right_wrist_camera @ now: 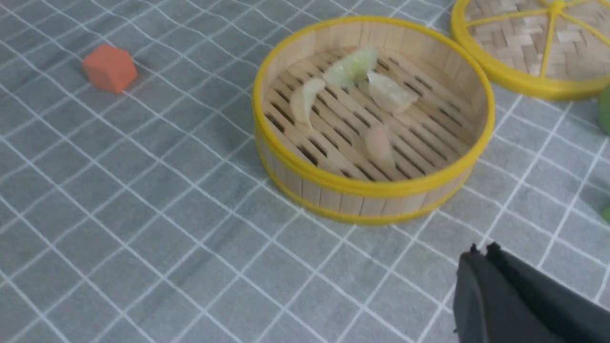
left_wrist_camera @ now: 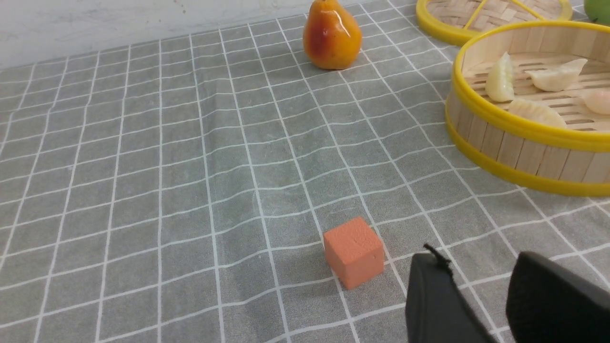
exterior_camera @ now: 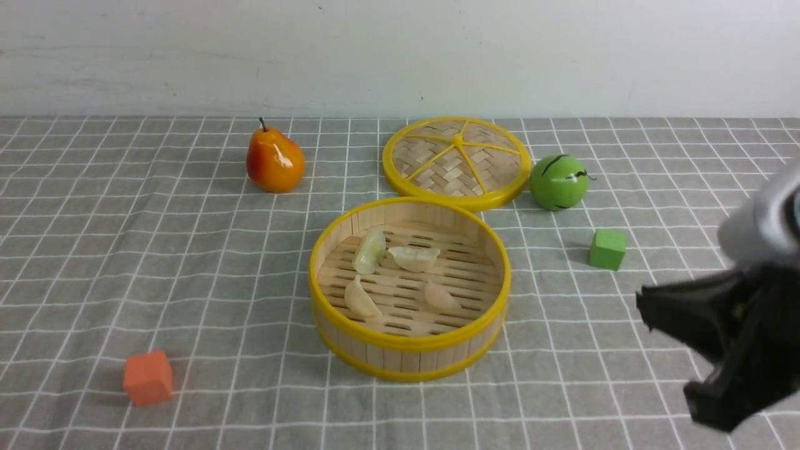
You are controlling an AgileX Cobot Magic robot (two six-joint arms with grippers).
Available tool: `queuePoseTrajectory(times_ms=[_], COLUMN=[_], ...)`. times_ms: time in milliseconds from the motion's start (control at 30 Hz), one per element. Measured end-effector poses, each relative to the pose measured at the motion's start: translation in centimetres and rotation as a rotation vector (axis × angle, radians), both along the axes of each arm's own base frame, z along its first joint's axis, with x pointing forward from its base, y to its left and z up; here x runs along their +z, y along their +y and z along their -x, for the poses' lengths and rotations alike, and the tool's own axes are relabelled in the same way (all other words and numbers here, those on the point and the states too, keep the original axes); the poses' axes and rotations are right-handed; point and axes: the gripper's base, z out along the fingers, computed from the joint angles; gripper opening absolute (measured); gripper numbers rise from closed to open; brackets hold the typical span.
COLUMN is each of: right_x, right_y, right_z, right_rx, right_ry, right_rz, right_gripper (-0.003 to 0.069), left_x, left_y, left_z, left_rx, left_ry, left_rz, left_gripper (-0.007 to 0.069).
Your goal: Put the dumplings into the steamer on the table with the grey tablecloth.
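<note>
Checking the front view, I find the steamer (exterior_camera: 409,340) near the middle of the grey tablecloth (exterior_camera: 187,262), uncovered. All four pieces lie on its slatted floor:

- pale green dumpling (exterior_camera: 370,251) at 10 o'clock;
- upper cream dumpling (exterior_camera: 414,257) at 12 o'clock, just beside the green one;
- lower cream dumpling (exterior_camera: 361,298) at 8 o'clock;
- pinkish dumpling (exterior_camera: 441,296) at 4 o'clock.

Right gripper (right_wrist_camera: 481,252): I read its fingers as pressed together with nothing between them. It hangs above the cloth at the steamer's 4 o'clock, apart from it.

Left gripper (left_wrist_camera: 476,271): its fingers stand partly apart with bare cloth showing in the gap, and it holds nothing. It is near the orange cube (left_wrist_camera: 353,251), not touching it.

Around the steamer, the lid (exterior_camera: 456,162) lies flat at 1 o'clock, just beside the rim. The pear (exterior_camera: 274,160) is at 10 o'clock, the green ball (exterior_camera: 558,182) at 2 o'clock, and the green cube (exterior_camera: 607,249) at 3 o'clock.
</note>
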Motion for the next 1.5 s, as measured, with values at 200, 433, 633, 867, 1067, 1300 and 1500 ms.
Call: queuePoseTrajectory(times_ms=[200,433,633,867,1067,1300,1500], right_x=[-4.6,-4.4,-9.9,-13.2,-13.2,-13.2,-13.2], right_y=[-2.8,-6.6,-8.8,-8.8,-8.8,-8.8,-8.8], right_z=[1.7,5.2,8.6,10.0,10.1,10.1,10.1], right_rx=[-0.109,-0.297,-0.507,-0.575,-0.593,-0.592,-0.592], right_ry=[-0.077,-0.342,-0.497,-0.248,-0.212,-0.211,-0.210], right_rz=[0.048,0.005,-0.074,-0.104,-0.130,-0.128,-0.129], right_gripper=[-0.0020,-0.0020,-0.0020,-0.0020,-0.0019,-0.0015,-0.0011], left_x=[0.0,0.0,-0.1,-0.1,-0.1,-0.1,-0.1], left_y=[0.0,0.0,0.0,0.0,0.0,0.0,0.0], left_z=[0.0,0.0,0.0,0.0,0.0,0.0,0.0], left_rx=[0.000,0.000,0.000,0.001,0.001,0.001,0.001], left_ry=[-0.001,0.000,0.001,0.001,0.001,0.001,0.001], left_rz=[-0.001,-0.002,-0.002,-0.002,-0.002,-0.002,-0.002], left_gripper=[0.0235,0.0237,0.0237,0.0237,0.0237,0.0237,0.0237])
